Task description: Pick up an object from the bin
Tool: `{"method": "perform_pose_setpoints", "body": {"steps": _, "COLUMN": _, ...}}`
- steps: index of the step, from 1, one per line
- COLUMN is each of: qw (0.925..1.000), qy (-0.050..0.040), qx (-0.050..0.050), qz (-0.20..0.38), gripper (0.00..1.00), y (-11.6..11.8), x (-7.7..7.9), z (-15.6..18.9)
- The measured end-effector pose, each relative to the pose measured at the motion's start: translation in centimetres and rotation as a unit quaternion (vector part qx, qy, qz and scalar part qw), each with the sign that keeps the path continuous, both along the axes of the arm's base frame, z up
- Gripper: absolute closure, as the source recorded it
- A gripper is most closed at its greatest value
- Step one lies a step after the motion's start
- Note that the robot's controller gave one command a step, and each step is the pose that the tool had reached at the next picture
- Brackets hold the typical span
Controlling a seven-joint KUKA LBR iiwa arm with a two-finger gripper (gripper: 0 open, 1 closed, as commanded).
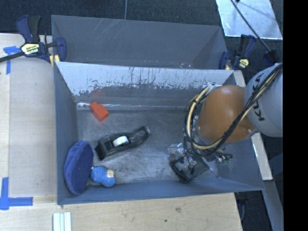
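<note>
Camera view, from the left: a blue pad (pixel 78 167) leans in the bin's (pixel 144 81) near-left corner, hard against the left wall, with a small blue toy (pixel 102 175) touching its right side, close to the near wall. An orange block (pixel 99 111) sits apart at the foot of the far wall. A black tape dispenser (pixel 122 141) lies slantwise mid-floor with its left end close to the pad and toy. Further right the floor is open up to the gripper (pixel 187 167), which is low over the near-right part of the floor, close to the near wall and the sloping right wall. Whether it is open or closed I cannot tell, and a dark shape at its tip may be part of it or a thing.

Nothing is visibly lifted, so I judge the pick not yet made. The dispenser looks easiest to reach. The pad and toy are crowded by the walls, and the gripper's own corner leaves little room.
</note>
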State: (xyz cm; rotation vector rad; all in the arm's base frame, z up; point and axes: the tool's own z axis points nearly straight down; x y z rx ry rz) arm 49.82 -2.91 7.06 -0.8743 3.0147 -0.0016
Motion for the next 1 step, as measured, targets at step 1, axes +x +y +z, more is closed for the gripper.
{"method": "perform_pose_setpoints", "body": {"steps": 1, "qw": 0.9999, "qy": -0.0046, "qx": -0.002, "qz": -0.016, "gripper": 1.0, "y": -9.11, "x": -0.51, "z": 17.95}}
